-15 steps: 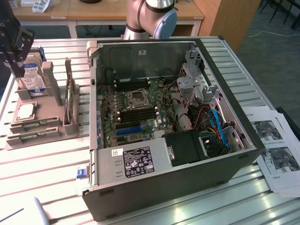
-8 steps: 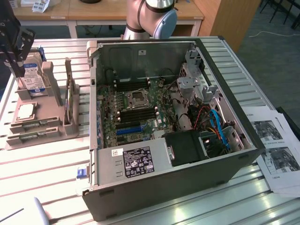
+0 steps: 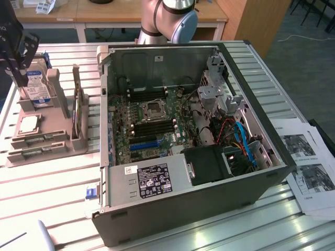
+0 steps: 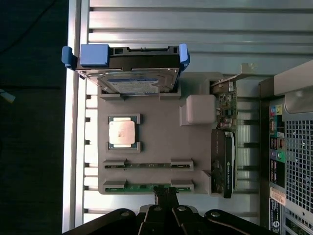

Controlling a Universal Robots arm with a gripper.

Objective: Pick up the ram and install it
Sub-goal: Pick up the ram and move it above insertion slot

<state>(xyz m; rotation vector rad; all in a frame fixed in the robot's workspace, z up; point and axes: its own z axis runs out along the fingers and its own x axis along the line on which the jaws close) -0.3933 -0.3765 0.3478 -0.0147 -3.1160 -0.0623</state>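
Slatted table [image 3: 52,193]; ram [image 4: 139,187] along grey holder's [image 4: 156,142] outer edge, narrow empty fingers [image 4: 162,197] above.

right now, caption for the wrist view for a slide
Gripper at the ram seated in a gray parts tray that also holds a CPU and a hard drive

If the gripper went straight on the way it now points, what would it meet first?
Probably the long, thin green ram stick in the outermost slot of the grey plastic holder; the gripper points down at its middle, though the gap between them is unclear.
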